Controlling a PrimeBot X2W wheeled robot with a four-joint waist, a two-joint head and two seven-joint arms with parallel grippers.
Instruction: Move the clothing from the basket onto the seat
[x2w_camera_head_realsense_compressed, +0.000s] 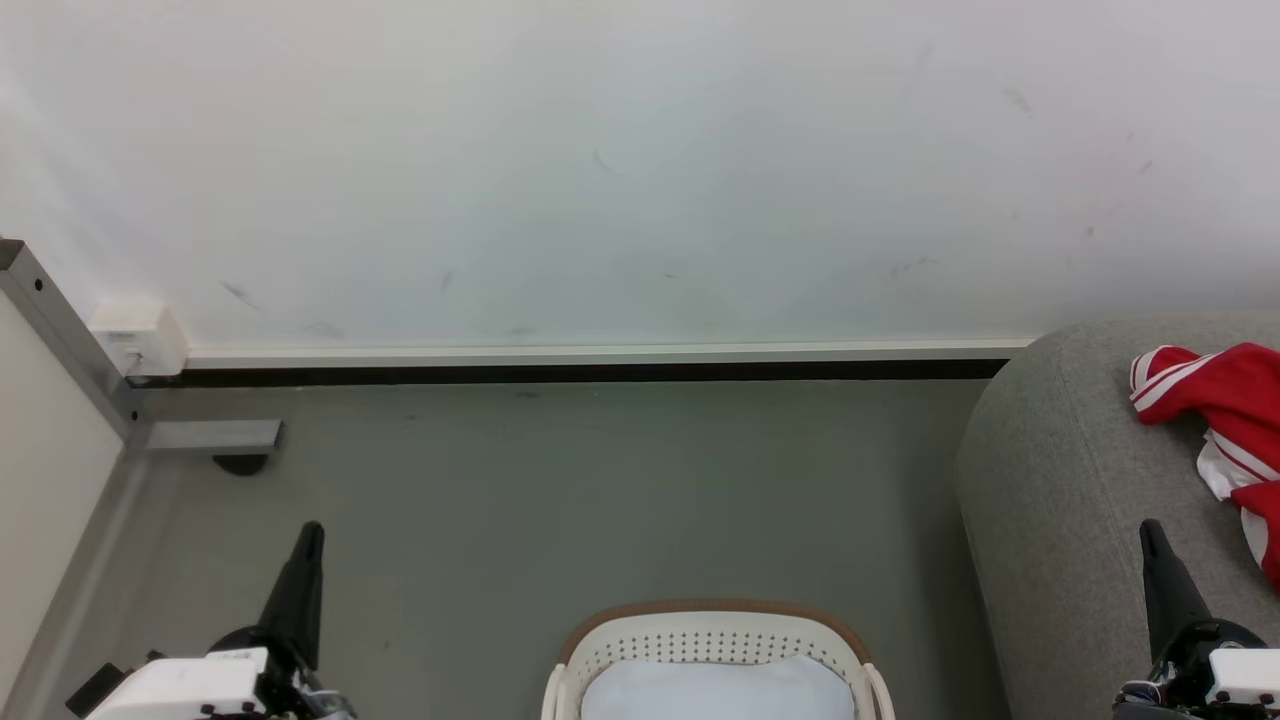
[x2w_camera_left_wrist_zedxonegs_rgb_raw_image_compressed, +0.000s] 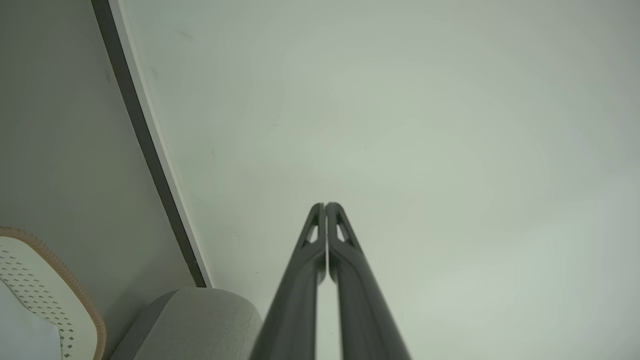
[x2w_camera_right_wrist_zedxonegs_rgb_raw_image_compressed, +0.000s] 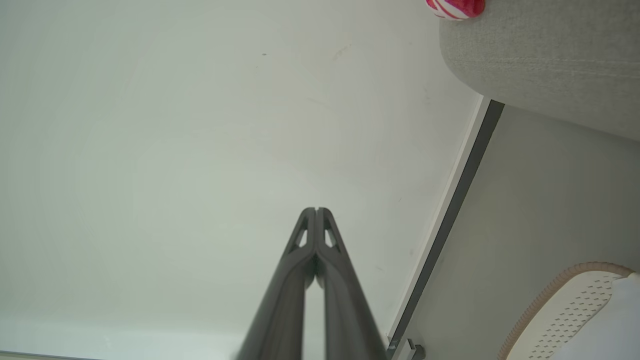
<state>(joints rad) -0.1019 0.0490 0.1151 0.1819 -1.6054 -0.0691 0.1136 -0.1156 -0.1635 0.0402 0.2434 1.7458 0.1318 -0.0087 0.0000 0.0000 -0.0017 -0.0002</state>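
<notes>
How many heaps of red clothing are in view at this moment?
1: a red-and-white clothing heap lies on the grey seat at the head view's right edge, cut off there. The basket shows pale lining, no red; more could be hidden out of frame.

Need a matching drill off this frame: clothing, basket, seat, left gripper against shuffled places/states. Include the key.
1 clothing
2 basket
3 seat
4 left gripper

a shut, holding nothing
b lying on the seat
c tan rim, standing on the floor
d grey, on the robot's right

Pairs: 1-b, 2-c, 3-d, 4-a
</notes>
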